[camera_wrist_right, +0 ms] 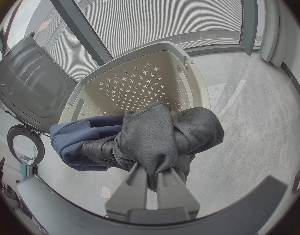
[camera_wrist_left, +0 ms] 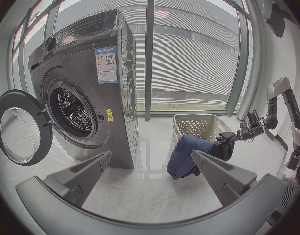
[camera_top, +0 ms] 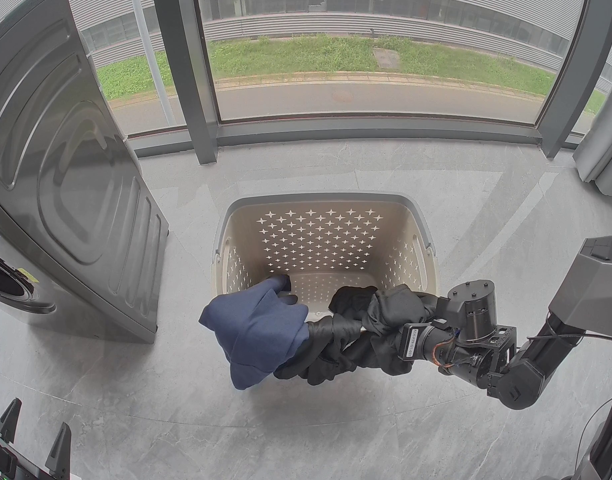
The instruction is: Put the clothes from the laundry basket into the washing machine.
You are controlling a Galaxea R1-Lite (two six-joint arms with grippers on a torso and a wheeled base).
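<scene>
1. Clothes: a dark grey mesh garment (camera_top: 359,341) and a navy blue garment (camera_top: 256,331) lay together as one bundle draped over the near rim of the laundry basket (camera_top: 326,198) and clear of the floor (camera_top: 386,428).
2. The navy blue garment draped off the end of the bundle toward the robot's left, touching the dark grey one. Whether the two were knotted or merely tangled could not be told.
3. The right end effector (camera_wrist_right: 151,175) was clamped on a fold of the dark grey mesh garment, its fingers (camera_wrist_right: 133,183) close together with cloth pinched between them. Its arm reached in from the robot's right at about the height of the basket rim.
4. The left end effector (camera_wrist_left: 151,153) sat low on the robot's left with its fingers spread wide and nothing between them, well apart from the bundle.
5. The laundry basket, beige with star-shaped perforations, stood upright on the floor before the window (camera_top: 386,41).
6. The washing machine (camera_wrist_left: 124,82) stood on the floor to the robot's left, near the basket but not touching it. Its round door (camera_wrist_left: 22,128) was swung open, exposing the drum (camera_wrist_left: 73,113).
7. A grey curtain (camera_top: 606,148) hung at the robot's far right.
</scene>
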